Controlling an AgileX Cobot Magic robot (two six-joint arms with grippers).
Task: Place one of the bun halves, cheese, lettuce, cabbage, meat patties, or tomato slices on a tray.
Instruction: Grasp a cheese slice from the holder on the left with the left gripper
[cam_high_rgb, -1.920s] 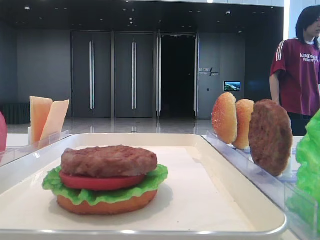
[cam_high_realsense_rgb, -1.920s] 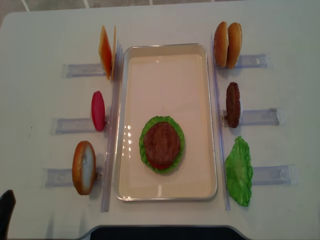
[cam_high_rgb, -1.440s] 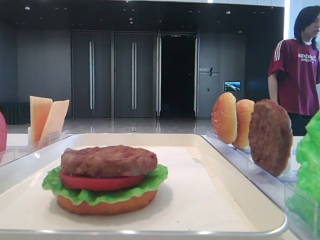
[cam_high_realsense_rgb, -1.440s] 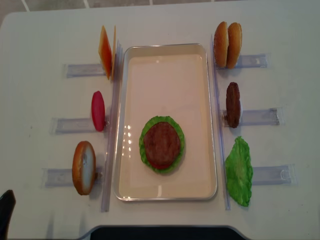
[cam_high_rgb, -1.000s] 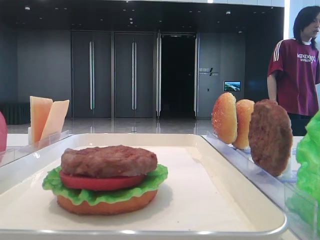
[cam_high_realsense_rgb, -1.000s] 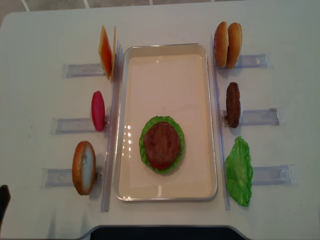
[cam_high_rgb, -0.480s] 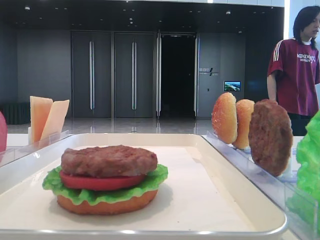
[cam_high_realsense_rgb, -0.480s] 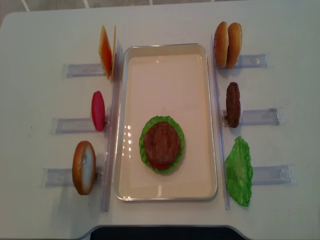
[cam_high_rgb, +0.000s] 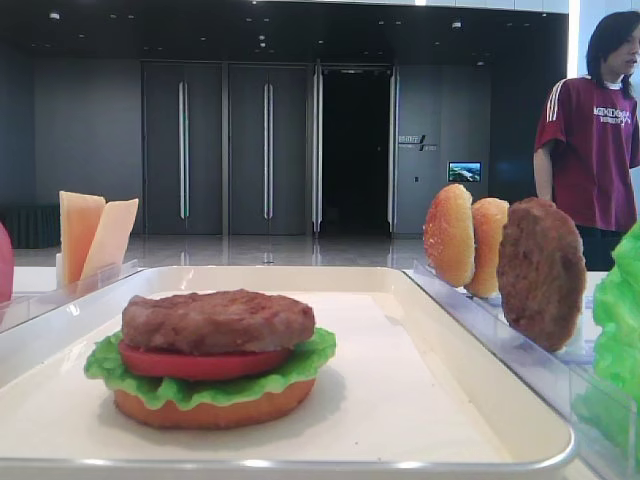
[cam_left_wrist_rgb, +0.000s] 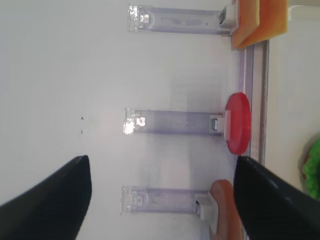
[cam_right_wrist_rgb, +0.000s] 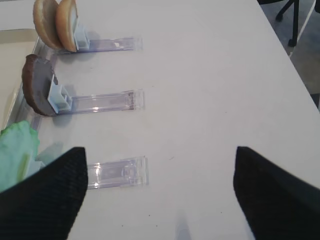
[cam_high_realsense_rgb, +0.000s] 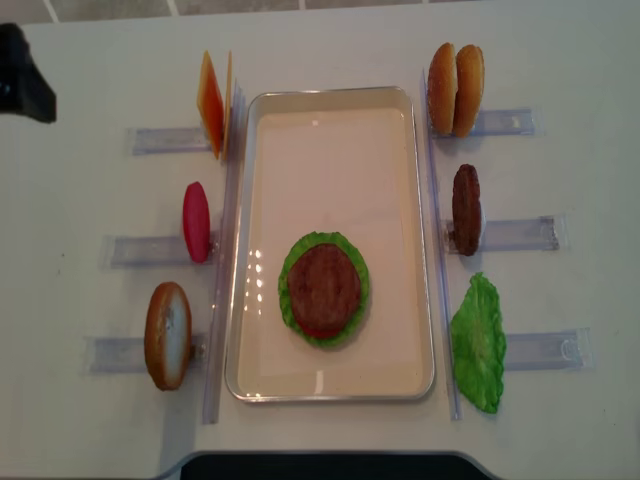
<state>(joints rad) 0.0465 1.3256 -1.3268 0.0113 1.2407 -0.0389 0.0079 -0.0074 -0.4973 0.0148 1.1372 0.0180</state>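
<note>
In the high exterior view we see no fingers; the tray (cam_high_rgb: 480, 390) carries a stack of bun half, lettuce, tomato slice and meat patty (cam_high_rgb: 218, 320).

At the right wrist, our right fingers (cam_right_wrist_rgb: 42, 197) stand wide above the counter (cam_right_wrist_rgb: 210, 90), holding nothing, a clear rack (cam_right_wrist_rgb: 117, 172) between them.

At the left wrist, our left fingers (cam_left_wrist_rgb: 47, 192) stand wide and unladen, the cheese (cam_left_wrist_rgb: 260, 20) well beyond them.

From overhead, the cheese stands in its rack just beside the tray's far left corner.
</note>
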